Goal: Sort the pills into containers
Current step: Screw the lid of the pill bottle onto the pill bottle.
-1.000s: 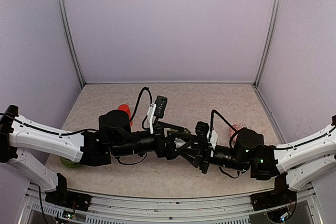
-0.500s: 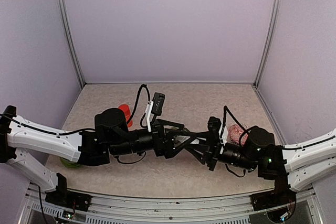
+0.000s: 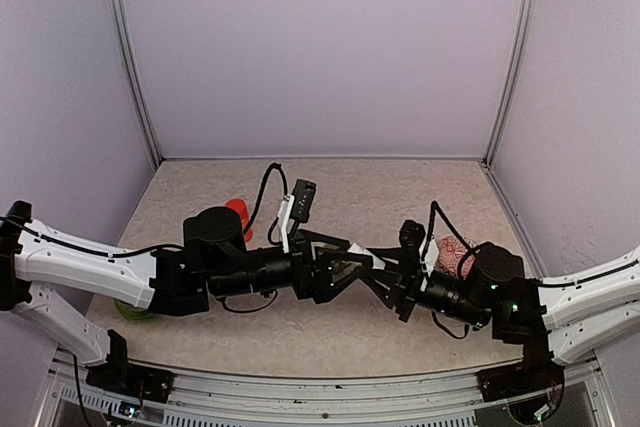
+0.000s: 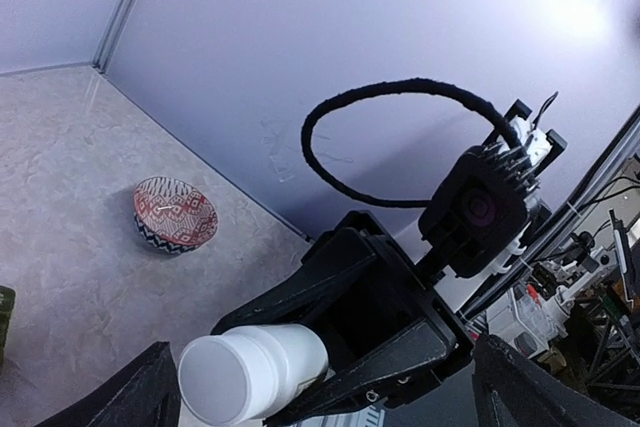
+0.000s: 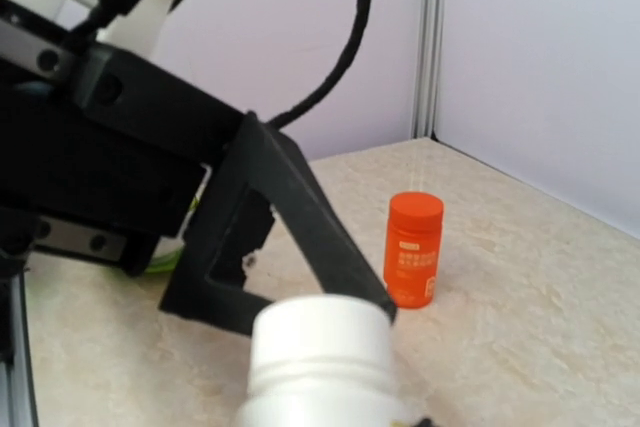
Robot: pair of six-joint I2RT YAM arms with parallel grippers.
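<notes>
Two arms meet high over the middle of the tabletop [image 3: 330,192], a pale, mottled surface enclosed by lilac walls. The right tool [image 4: 300,362] is closed on a white bottle [image 4: 230,382], gripping its body between black fingers so that the capped end points toward the left arm. The bottle is held on its side, clear of the surface. The left tool [image 4: 322,345] is fully open, its two fingers [image 4: 150,392] spread wide to either side of the bottle. Whether either finger touches the bottle cannot be told. In the right wrist view one black finger of the left tool runs diagonally just behind the bottle's cap. Of the containers [image 4: 4,322], only a dark green sliver shows. It lies on the tabletop at the left border of the left wrist view, and too little is visible to make out compartments or lids. In the top external view the arms hide it. A red-patterned bowl [image 4: 175,215] sits on the tabletop near the right wall, close to the right arm's wrist in the top external view. An orange bottle [image 5: 413,249] stands upright toward the left side, behind the left arm. A lime-green bowl [image 3: 130,309] shows partly under the left arm near the front edge.
</notes>
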